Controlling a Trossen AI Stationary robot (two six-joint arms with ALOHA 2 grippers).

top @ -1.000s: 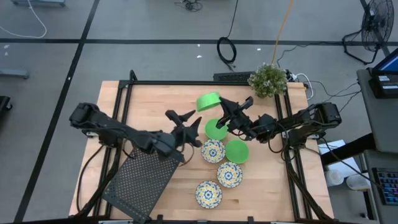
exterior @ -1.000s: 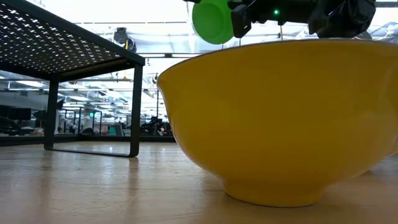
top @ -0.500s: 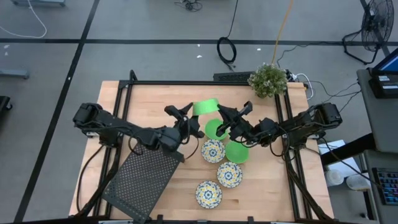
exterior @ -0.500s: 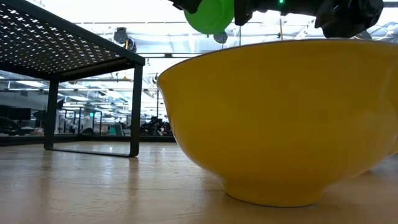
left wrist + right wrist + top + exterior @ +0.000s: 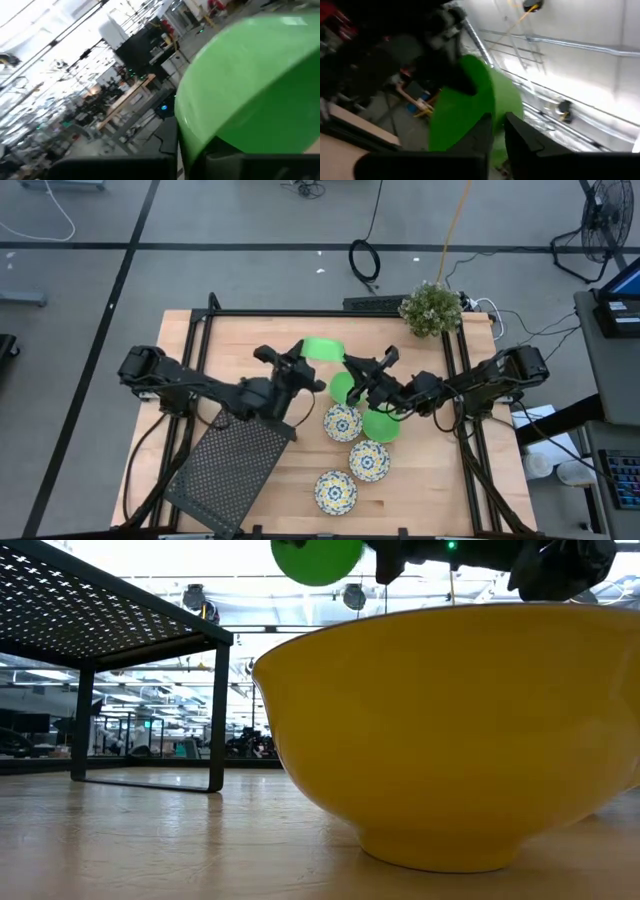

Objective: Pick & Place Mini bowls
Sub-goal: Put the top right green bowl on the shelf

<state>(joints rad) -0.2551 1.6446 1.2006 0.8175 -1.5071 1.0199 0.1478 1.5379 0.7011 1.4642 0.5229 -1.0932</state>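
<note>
The green bowl [image 5: 322, 348] has shifted left, pinched in the left gripper jaws, right gripper jaws opening beside it.

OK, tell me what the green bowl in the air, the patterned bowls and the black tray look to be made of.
Green bowl: likely plastic, one flat bright colour with a soft sheen.
Patterned bowls: white with blue-and-yellow print, perhaps glazed ceramic or melamine; the look leaves it open.
Tray: probably metal, a thin black perforated sheet on slim legs, matte.
</note>
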